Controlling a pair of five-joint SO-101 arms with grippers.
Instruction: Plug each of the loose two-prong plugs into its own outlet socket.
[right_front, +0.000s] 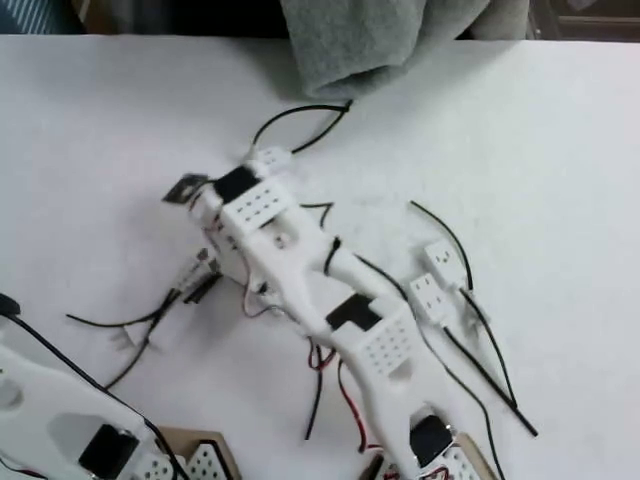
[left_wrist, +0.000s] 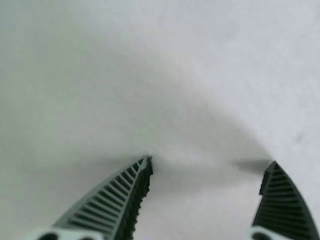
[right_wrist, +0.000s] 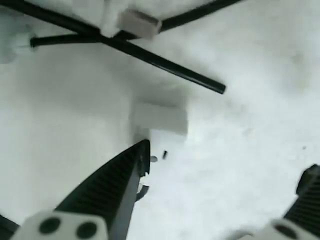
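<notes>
**Both sets of fingers wide open, nothing held, plug still loose**

High view: right arm (right_front: 300, 250) runs from bottom right of frame up to upper left of ctr, lying over a tangle of black cables (right_front: 480, 370). Left arm (right_front: 60, 415) sits in bottom left corner.

Right wrist view: right fingers (right_wrist: 117, 187) are spread wide w/ nothing between them. One fingertip is just beside a small white block (right_wrist: 161, 119) lying on the bench (right_wrist: 260, 100). Can't tell if they touch, or if the block is a plug or a socket. More cable crosses the bench beyond it.

Left wrist view: left fingers (left_wrist: 117, 202) are also wide apart and hold nothing, over plain white bench surface.

Task items, high view:
- **Sockets right of ctr:** upper socket (right_front: 441, 260) and lower socket (right_front: 429, 296) lie side by side, w/ cables running off toward lower right.
- **Third socket (right_front: 270, 159):** upper ctr, right by the far end of the right arm. Its cable arcs up toward a grey cloth (right_front: 370, 40) at the top edge.
- **Loose plug (right_front: 205, 285):** left of ctr on its cable, well apart from the two sockets on the right, not plugged in.
</notes>
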